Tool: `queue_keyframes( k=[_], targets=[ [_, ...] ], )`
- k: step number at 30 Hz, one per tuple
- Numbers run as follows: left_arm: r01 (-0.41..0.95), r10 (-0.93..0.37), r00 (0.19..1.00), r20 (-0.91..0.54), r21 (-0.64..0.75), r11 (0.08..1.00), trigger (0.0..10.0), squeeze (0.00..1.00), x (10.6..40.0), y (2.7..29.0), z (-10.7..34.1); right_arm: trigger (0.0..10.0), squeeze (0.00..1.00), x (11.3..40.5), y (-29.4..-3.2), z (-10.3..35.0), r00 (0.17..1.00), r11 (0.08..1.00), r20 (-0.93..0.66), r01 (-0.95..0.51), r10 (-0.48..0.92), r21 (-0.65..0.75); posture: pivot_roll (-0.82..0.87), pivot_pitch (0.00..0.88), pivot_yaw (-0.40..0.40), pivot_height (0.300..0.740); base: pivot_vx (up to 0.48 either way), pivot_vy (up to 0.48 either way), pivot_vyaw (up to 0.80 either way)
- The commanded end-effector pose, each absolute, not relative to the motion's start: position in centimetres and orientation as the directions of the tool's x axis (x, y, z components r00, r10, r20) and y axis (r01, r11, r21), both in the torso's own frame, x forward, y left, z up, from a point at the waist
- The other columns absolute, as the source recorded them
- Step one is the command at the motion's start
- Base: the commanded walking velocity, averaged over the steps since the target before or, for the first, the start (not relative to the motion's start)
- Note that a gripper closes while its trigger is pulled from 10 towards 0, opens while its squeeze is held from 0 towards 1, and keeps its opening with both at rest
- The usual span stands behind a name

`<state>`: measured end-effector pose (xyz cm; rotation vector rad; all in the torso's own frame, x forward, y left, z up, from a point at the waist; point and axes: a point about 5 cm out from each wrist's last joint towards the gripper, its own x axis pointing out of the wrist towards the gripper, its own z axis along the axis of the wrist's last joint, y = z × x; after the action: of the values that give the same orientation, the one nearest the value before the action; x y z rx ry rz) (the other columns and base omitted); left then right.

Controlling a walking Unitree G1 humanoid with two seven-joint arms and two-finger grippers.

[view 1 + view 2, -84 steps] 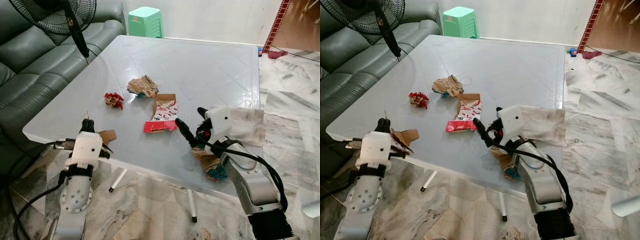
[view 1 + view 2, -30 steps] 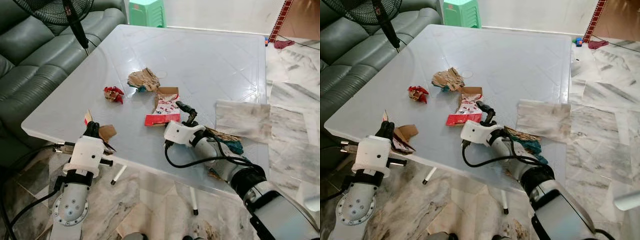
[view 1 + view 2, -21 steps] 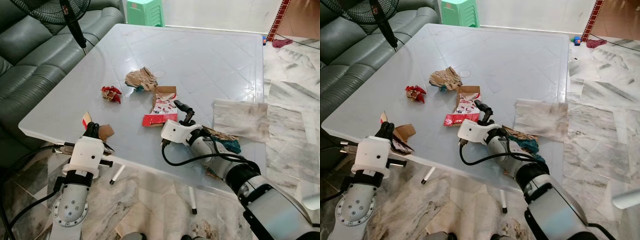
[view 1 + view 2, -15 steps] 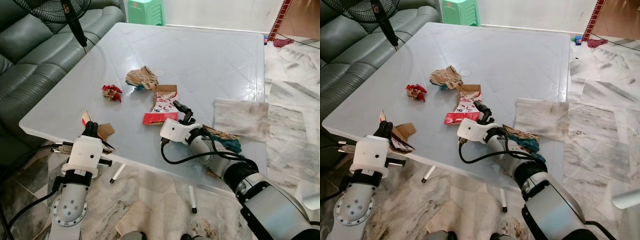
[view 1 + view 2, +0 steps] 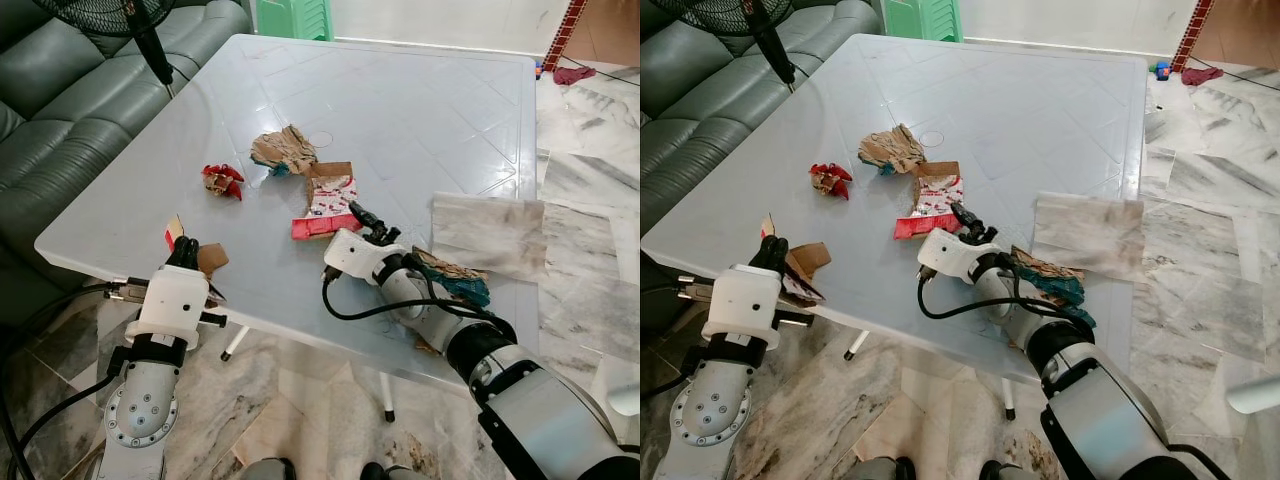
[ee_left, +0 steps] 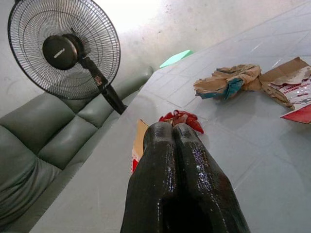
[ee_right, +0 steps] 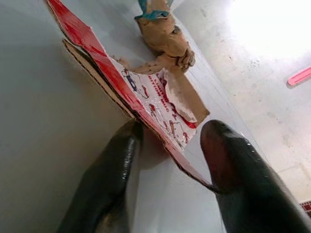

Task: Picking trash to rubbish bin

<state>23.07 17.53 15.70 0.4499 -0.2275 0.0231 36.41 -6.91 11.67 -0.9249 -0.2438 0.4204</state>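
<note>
A torn red-and-white carton [image 5: 326,198] lies flat in the middle of the grey table [image 5: 420,110]. My right gripper [image 5: 366,224] is at its near edge. In the right wrist view that gripper [image 7: 170,150] is open, one finger on each side of the carton's edge [image 7: 146,99]. Beyond the carton sit a crumpled brown paper [image 5: 282,150] and a small red wrapper [image 5: 221,180]. My left gripper [image 5: 186,250] hovers over the table's near left edge, fingers [image 6: 160,145] shut together, with a cardboard scrap [image 5: 208,258] lying right beside them.
A brown and teal paper wad [image 5: 455,280] lies against my right forearm near the table's front edge. A standing fan [image 6: 63,48] and a dark sofa [image 5: 60,110] are to the left. A green stool [image 5: 295,15] stands past the far edge. Marble floor lies to the right.
My right arm has stretched forward over the table, bringing its open fingers up to the carton's edge. The left arm has stayed put. The camera has shifted slightly.
</note>
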Motion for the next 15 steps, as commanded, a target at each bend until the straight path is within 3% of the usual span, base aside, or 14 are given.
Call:
queue_keyframes(
  k=[1,15],
  targets=[
    [-0.072,-0.025,0.978,0.208,0.442,0.894,0.0,0.00,23.13,17.78,15.44,0.0,0.00,36.56,-6.67,12.12,0.890,0.543,0.043,-0.239,0.455,-0.805,0.17,0.137,0.024,0.740,0.000,0.000,0.00],
    [-0.067,-0.030,0.977,0.209,0.443,0.894,0.0,0.00,23.35,17.71,15.34,0.0,0.00,36.68,-6.67,12.66,0.886,0.573,0.076,-0.228,0.456,-0.787,0.16,0.125,0.029,0.740,0.000,0.000,0.00]
  ],
)
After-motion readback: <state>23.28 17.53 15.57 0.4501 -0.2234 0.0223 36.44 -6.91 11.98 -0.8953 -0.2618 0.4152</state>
